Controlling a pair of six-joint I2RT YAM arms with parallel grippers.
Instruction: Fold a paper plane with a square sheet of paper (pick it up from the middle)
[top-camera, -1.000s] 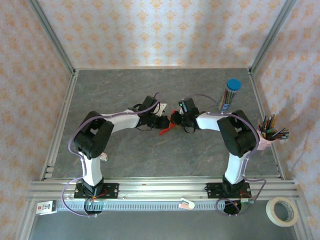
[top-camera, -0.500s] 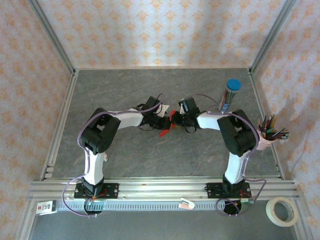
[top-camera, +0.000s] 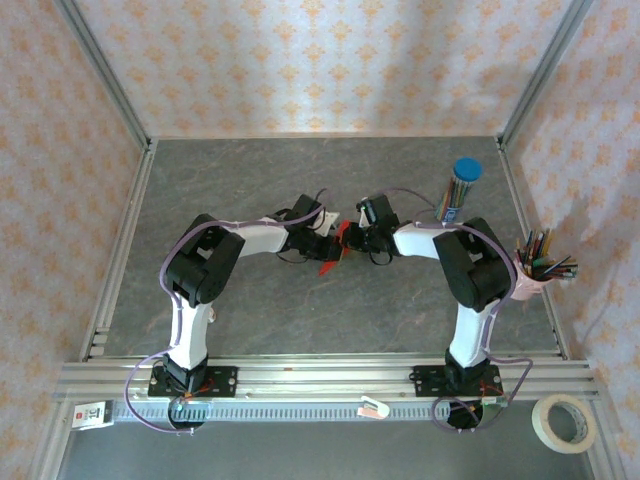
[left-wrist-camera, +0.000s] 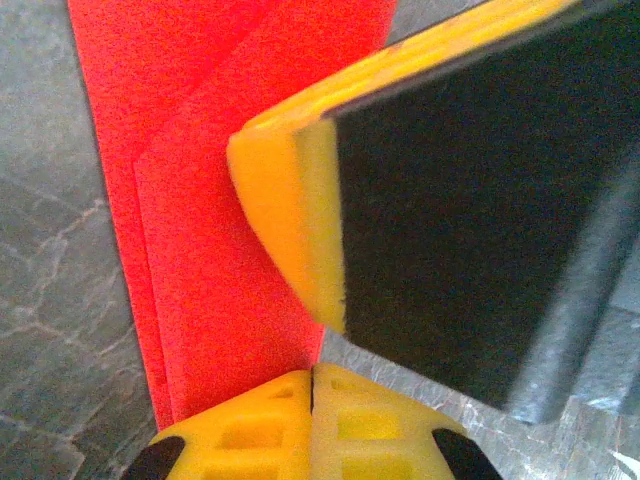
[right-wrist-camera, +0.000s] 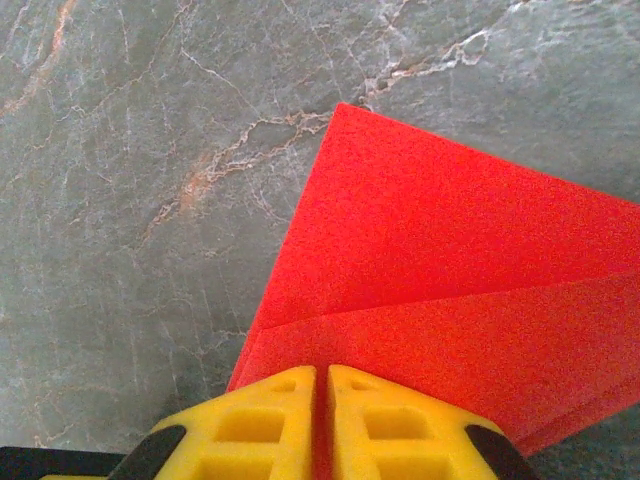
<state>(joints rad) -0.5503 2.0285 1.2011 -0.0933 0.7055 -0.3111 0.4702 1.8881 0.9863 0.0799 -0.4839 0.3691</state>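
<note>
Paper: the red sheet (top-camera: 335, 250) is found near the middle of the grey marbled table (top-camera: 250, 180), between the two wrists; it is already folded, with layers overlapping.

Left claw: the left gripper (left-wrist-camera: 312, 400) is clenched, its yellow fingertips pressed flush along a dark seam; the red sheet (left-wrist-camera: 200, 220) is seen just beyond the tips and mostly left of the seam; its near end is hidden behind one fingertip; whether any paper is nipped cannot be told.

Right claw: the right gripper (right-wrist-camera: 322, 400) is clamped on the red sheet (right-wrist-camera: 450, 270); the paper is drawn into the thin slit between the fingertips; two layers are spread ahead of the tips and off to the right; a pointed corner is aimed away from the claw.

Claws together: in the left wrist view a yellow-and-black finger of the right gripper is seen over the sheet's right edge, just beside the left fingertips; contact between them cannot be judged.

Surroundings: a blue-capped tube (top-camera: 462, 185) is stood upright at the far right, well apart from the sheet; a pink cup of pencils (top-camera: 532, 275) is set at the right edge; a tape roll (top-camera: 565, 422) is laid outside the frame, near right corner.
</note>
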